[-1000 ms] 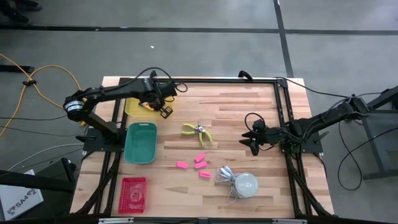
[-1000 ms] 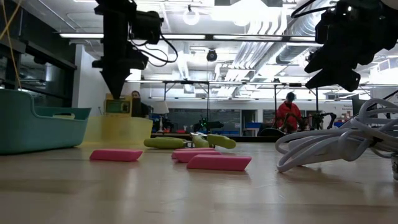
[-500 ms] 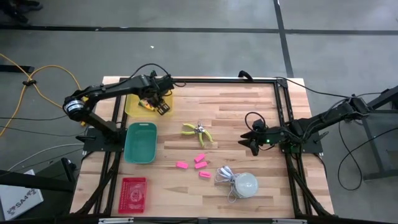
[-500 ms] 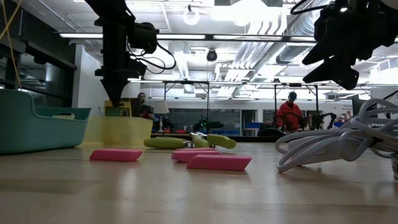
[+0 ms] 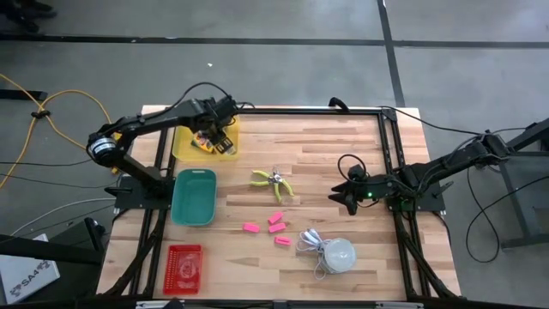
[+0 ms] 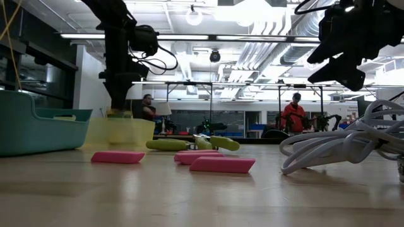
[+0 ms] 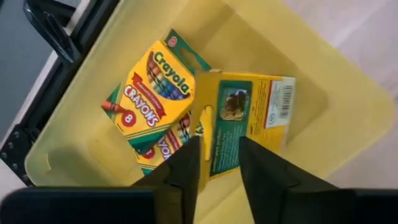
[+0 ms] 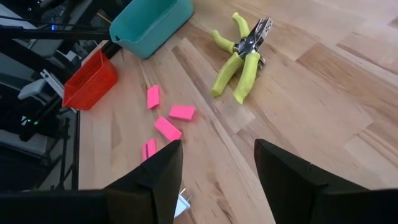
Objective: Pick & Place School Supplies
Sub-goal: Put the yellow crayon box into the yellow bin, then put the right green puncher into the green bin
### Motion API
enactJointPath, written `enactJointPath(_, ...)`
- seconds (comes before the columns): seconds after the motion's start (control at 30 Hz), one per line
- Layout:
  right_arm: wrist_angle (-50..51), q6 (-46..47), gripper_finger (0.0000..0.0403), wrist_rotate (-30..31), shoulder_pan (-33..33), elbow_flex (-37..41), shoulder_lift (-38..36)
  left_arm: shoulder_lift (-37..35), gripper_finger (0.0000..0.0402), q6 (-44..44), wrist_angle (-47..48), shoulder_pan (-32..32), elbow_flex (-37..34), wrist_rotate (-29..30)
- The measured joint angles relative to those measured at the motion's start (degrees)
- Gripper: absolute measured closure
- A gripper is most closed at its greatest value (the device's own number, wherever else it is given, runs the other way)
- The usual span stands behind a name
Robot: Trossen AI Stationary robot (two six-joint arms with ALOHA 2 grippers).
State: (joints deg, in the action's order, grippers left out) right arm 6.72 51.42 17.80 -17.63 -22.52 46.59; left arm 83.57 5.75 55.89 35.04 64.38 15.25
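Observation:
My left gripper [image 7: 219, 142] hangs open just above the yellow bin [image 5: 182, 146] at the table's far left. A yellow-and-green crayon box [image 7: 249, 106] stands tilted between its fingers, over two more crayon boxes [image 7: 152, 93] lying flat on the bin floor. The lime-green-handled scissors-like tool [image 5: 273, 182] lies mid-table, with several pink erasers [image 5: 274, 225] nearer the front. My right gripper [image 5: 347, 193] hovers open right of the tool, holding nothing. My left gripper has the tilted crayon box's upper end between its two fingers, which point down into the bin from above. I cannot tell whether the fingers touch the box. The box leans over the flat boxes beneath it.
A teal bin [image 5: 194, 196] stands in front of the yellow bin, and a red basket [image 5: 184, 266] sits at the near left. A white dome with a coiled cord [image 5: 334, 253] lies near the front right. People stand in the room beyond [image 6: 293, 113].
My left gripper has moved from the yellow bin's right rim toward the table's far left, over the bin, with the crayon box.

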Motion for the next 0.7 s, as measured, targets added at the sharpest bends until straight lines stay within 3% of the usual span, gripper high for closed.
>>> enactJointPath(0.37,-0.1,-0.8,0.0213,0.2,0.0,0.0,0.0,0.0,0.0275,-2.9,-3.8,-0.9,0.0,5.2)
enactJointPath(0.7,-0.1,-3.2,0.0213,1.6,0.0,0.0,0.9,0.0,0.0275,-3.0,-10.3,-9.3,0.0,5.3)
